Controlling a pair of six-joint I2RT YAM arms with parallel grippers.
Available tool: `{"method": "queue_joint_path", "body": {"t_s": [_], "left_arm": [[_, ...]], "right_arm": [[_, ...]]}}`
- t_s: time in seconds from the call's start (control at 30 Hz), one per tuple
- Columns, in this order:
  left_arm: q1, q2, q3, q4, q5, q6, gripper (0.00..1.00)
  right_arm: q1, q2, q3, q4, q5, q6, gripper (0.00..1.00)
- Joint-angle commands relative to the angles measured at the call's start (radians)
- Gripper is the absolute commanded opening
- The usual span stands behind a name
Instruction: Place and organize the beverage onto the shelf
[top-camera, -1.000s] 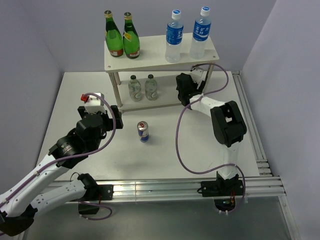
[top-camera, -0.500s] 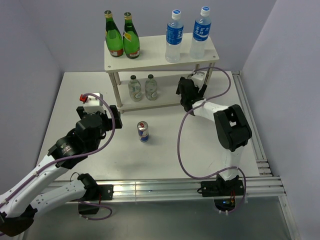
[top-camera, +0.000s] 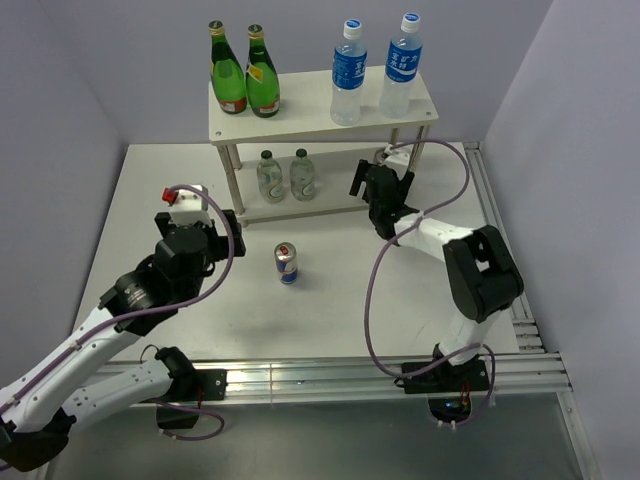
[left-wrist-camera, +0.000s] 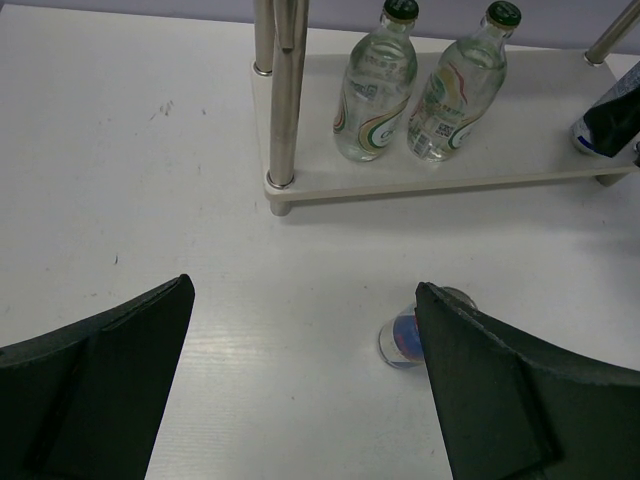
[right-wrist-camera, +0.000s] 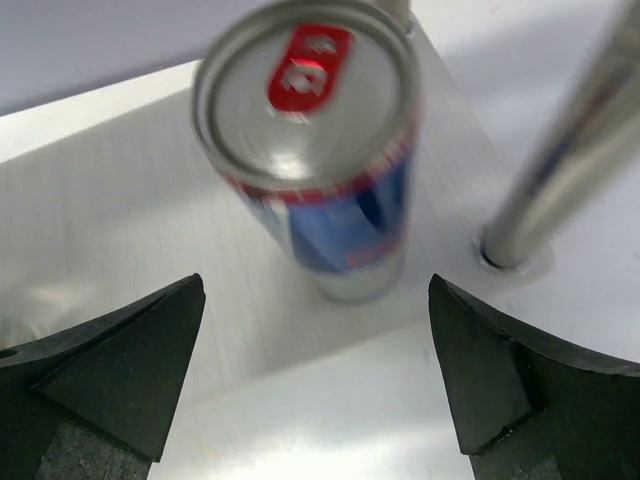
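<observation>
Beverage: two water bottles (top-camera: 348, 72) stand upright on the right half of the upper board of the shelf (top-camera: 310, 110). Two small green-capped bottles (left-wrist-camera: 376, 85) stand side by side on the lower board, left part. One can (right-wrist-camera: 320, 150) stands upright at the lower board's right end, beside a post (right-wrist-camera: 560, 150); the picture is blurred, but the can appears clear of both fingers. Right tool (right-wrist-camera: 315, 290) is wide open, holding nothing, facing that can. Second can (top-camera: 287, 263) stands upright on the bench (top-camera: 320, 310), in front of the shelf. Left tool (left-wrist-camera: 303, 300) is wide open, empty, above the bench.

2 green glass bottles (top-camera: 228, 78) upright, white table (top-camera: 330, 300) w/ alu rails (top-camera: 330, 372)
</observation>
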Motion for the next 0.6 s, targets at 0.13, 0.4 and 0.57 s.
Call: {"method": "queue_joint_path", "body": {"t_s": [0.13,0.4,0.57], "left_arm": [[-0.001,0.022,0.019,-0.005,0.060,-0.103,0.99],[-0.351,0.143,-0.180,0.161,-0.205,-0.319,0.99],[-0.446,0.176,-0.430,0.519,-0.253,-0.288,0.99]], "right_arm": [[0.155,-0.365,-0.201,-0.033,0.140,0.031,1.00],[0.607,-0.893,-0.398,-0.378,0.398,0.252,1.00],[0.822,-1.002,-0.407,-0.593,0.528,0.390,1.00]]}}
